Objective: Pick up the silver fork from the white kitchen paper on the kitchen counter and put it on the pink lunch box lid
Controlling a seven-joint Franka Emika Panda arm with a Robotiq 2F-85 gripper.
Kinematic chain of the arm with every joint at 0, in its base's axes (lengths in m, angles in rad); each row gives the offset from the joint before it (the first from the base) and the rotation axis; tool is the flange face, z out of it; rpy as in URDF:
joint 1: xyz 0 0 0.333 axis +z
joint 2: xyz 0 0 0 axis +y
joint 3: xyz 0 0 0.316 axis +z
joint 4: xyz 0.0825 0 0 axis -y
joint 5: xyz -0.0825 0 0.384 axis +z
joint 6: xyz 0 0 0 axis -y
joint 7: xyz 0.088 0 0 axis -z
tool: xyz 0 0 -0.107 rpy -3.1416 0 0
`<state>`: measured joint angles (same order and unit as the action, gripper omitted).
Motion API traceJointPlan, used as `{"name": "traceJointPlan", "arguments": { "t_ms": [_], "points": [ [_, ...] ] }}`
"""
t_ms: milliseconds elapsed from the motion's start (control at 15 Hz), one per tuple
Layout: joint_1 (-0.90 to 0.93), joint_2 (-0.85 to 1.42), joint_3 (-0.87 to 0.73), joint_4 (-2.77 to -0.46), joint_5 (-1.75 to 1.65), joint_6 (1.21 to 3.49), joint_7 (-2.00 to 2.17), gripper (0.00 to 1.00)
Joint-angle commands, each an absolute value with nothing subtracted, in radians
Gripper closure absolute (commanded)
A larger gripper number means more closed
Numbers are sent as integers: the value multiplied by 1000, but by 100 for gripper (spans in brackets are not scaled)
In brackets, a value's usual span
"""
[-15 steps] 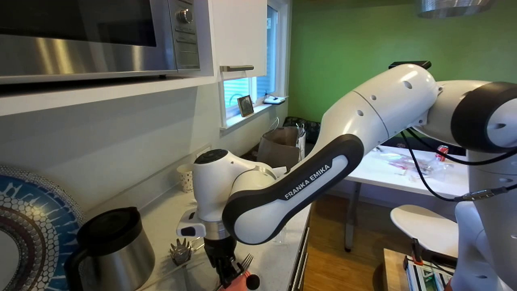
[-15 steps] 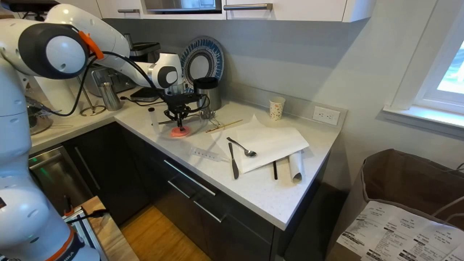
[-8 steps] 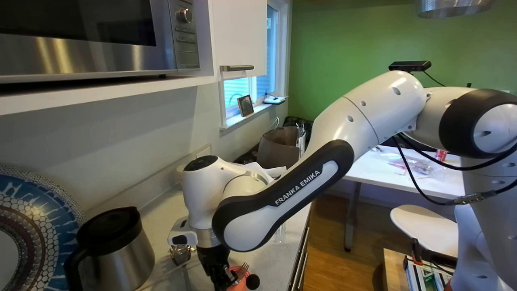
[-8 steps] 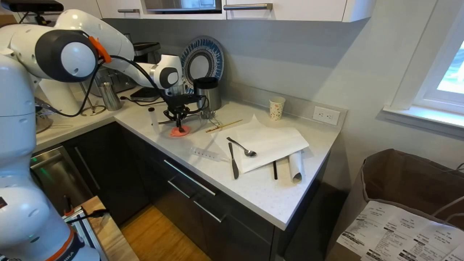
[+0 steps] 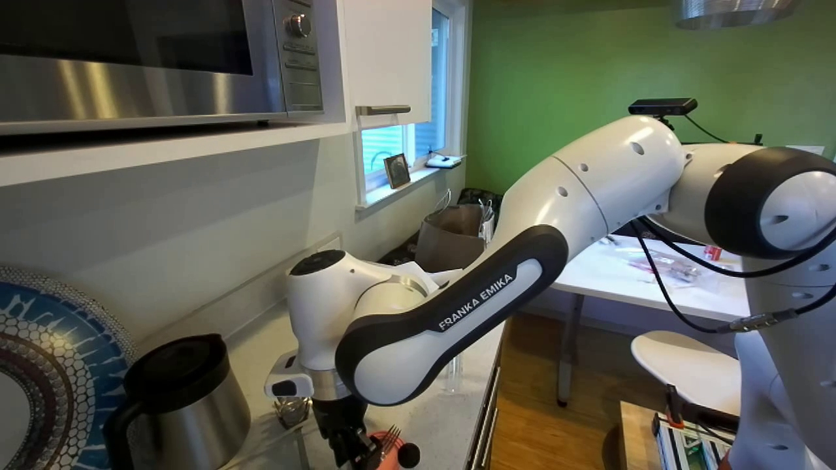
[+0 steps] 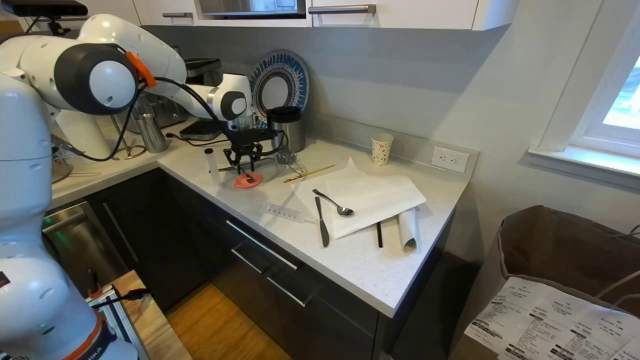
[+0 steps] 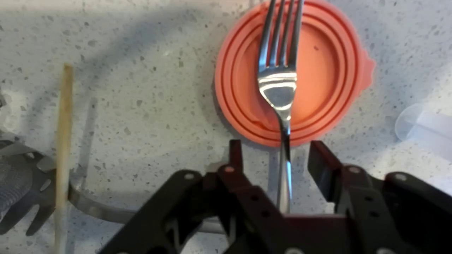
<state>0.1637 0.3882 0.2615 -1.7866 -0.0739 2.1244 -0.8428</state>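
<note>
The silver fork (image 7: 279,86) lies with its tines and neck across the round pink lunch box lid (image 7: 319,70). Its handle runs off the lid's edge between my fingers. My gripper (image 7: 277,155) is open, with a gap on both sides of the handle. In an exterior view the gripper (image 6: 246,170) stands just above the fork (image 6: 250,178) and lid (image 6: 242,184). In an exterior view the fork's tines (image 5: 391,436) show beside the gripper. The white kitchen paper (image 6: 385,195) lies farther along the kitchen counter (image 6: 360,270).
A spoon (image 6: 343,210) lies on the paper and a knife (image 6: 322,225) beside it. A clear plastic piece (image 6: 284,212), wooden stick (image 7: 64,123) and pronged utensil (image 7: 21,190) lie near the lid. A steel carafe (image 5: 189,398) and clear tube (image 6: 212,167) stand close by.
The gripper moved slightly sideways with the fork over the lid. Its fingers, together half a second ago, are now spread, and the fork rests on the lid, let go.
</note>
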Motion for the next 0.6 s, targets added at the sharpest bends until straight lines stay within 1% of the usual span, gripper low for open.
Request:
{"name": "traceJointPlan", "arguments": {
  "t_ms": [0, 133, 400, 533],
  "points": [
    [170, 346, 265, -1806, -64, 2104, -829, 14],
    [169, 297, 271, -1836, -39, 2099, -790, 0],
    [174, 186, 273, -1910, 17, 2121, -643, 0],
    [180, 136, 262, -1950, 18, 2172, -529, 0]
  ]
}}
